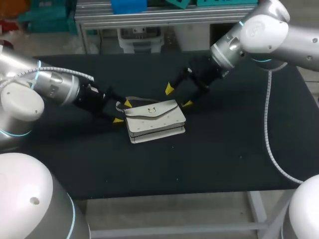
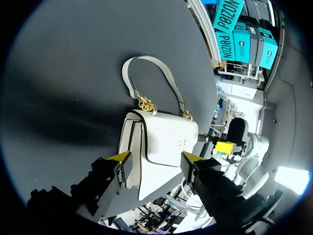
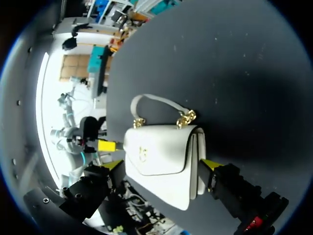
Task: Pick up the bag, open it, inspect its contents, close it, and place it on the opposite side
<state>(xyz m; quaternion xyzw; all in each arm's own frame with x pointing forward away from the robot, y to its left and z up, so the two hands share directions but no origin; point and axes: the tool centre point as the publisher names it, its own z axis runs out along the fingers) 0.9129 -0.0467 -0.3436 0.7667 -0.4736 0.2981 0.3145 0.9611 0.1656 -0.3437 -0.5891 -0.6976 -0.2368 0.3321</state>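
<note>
A white handbag (image 1: pixel 154 121) with a flap, gold clasp and short strap lies flat in the middle of the black table. My left gripper (image 1: pixel 122 112) is at its left end, low by the strap. In the left wrist view that gripper (image 2: pixel 156 157) is open, its yellow tips close on either side of the handbag (image 2: pixel 164 139), with no firm hold to be seen. My right gripper (image 1: pixel 178 96) hangs open just behind the bag's right end. In the right wrist view the gripper (image 3: pixel 162 164) stands wide around the handbag (image 3: pixel 156 147), with its fingers clear of it.
Black cloth covers the table (image 1: pixel 224 159), with bare room on every side of the bag. A grey cable (image 1: pixel 269 134) hangs from my right arm over the table's right part. The front edge runs below the bag.
</note>
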